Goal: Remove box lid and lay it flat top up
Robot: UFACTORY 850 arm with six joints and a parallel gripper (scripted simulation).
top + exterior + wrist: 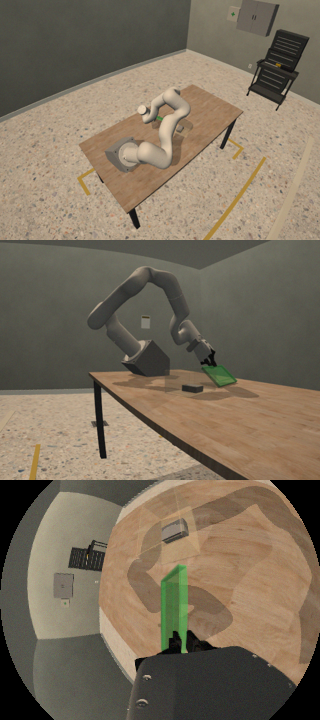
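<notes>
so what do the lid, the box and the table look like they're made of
Lid: green, see-through, glossy, likely plastic, held tilted in the tool. Box: nearly clear walls, plastic or glass, a dark block showing through. Table: wood-grain planks, matte finish.

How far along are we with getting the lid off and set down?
Done: the green lid is off the clear box, which sits open with a dark block inside. In hand: the gripper is shut on the lid's upper edge, holding it tilted, low end near the table beside the box. Left: lay it flat, top up, apart from the box, then release.
</notes>
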